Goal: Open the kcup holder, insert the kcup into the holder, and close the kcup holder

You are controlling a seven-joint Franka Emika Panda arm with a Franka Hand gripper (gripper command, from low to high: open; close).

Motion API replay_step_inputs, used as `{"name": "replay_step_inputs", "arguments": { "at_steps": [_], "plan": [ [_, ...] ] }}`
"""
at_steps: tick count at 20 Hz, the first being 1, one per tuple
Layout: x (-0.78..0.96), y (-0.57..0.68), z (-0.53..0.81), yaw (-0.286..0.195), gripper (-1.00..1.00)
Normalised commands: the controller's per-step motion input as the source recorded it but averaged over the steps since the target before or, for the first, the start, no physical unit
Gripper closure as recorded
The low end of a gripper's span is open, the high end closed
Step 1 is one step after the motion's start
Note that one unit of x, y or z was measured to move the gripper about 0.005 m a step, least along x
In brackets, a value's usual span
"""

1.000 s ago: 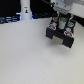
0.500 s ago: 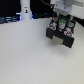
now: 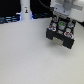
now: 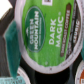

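The kcup (image 4: 45, 35) fills the wrist view: a bright green top printed "Green Mountain Dark Magic" with a pale rim, slightly tilted. In the exterior view it shows as a small green spot (image 3: 61, 22) between my dark fingers. My gripper (image 3: 61, 22) stands right over the black kcup holder (image 3: 53, 35) at the exterior view's upper right, and appears shut on the kcup. Dark shapes press against the pod's rim on both sides in the wrist view. The holder's top shows pod slots, some filled with reddish-white pods (image 3: 66, 33).
A white bottle-like post (image 3: 26, 11) stands at the back on the exterior view's left, next to dark equipment (image 3: 9, 19). The pale tabletop (image 3: 30, 57) spreads in front of the holder. A teal object (image 4: 11, 41) sits beside the kcup in the wrist view.
Almost nothing differs. The gripper has stayed over the holder with the green pod between its fingers, perhaps a touch lower.
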Motion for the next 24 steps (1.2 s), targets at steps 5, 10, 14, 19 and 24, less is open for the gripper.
{"name": "replay_step_inputs", "arguments": {
  "at_steps": [5, 10, 14, 19, 24],
  "plan": [
    [0.11, -0.01, 0.32, 0.068, -1.0],
    [0.23, -0.15, 0.46, 0.111, -1.0],
    [0.38, -0.33, 0.45, 0.112, -1.0],
    [0.46, -0.39, 0.3, 0.08, -1.0],
    [0.62, -0.41, 0.2, 0.033, -1.0]
  ]
}}
